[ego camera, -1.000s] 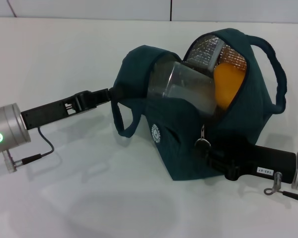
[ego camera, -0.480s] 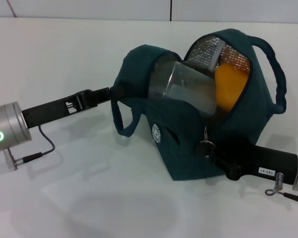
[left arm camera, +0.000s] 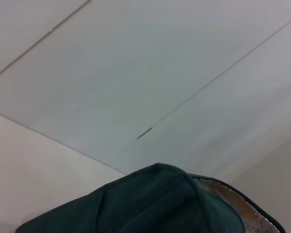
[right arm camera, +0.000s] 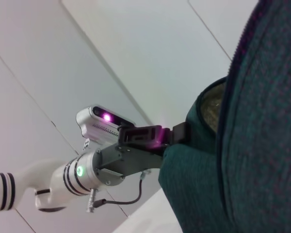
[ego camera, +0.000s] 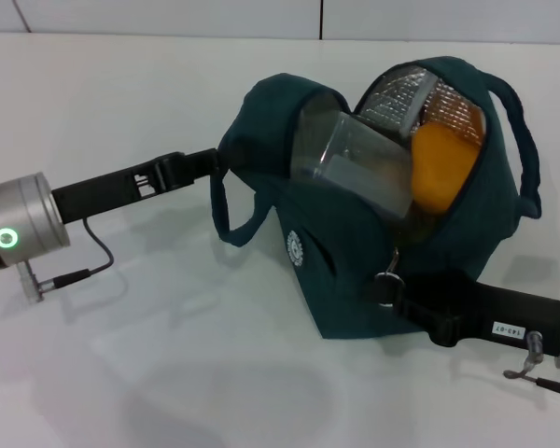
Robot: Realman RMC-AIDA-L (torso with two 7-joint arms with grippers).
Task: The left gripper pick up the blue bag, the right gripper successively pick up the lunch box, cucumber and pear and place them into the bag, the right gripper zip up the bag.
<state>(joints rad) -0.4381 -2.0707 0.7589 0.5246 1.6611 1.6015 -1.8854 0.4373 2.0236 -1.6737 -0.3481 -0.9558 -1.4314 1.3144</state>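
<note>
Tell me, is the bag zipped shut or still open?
Open. The bag gapes at the top, showing the lunch box, something orange and foil lining; the right gripper is at the zipper pull.

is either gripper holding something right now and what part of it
The left gripper holds the blue bag by its left end. The right gripper is at the zipper pull, its grip hidden.

1. You are looking at a robot test bench or lab, not a home.
2. The plain white worktop [ego camera: 121,373] carries only the staged things.
3. Bare pale wall panels [left arm camera: 136,73] with thin seams stand behind it, without furniture or decoration.
</note>
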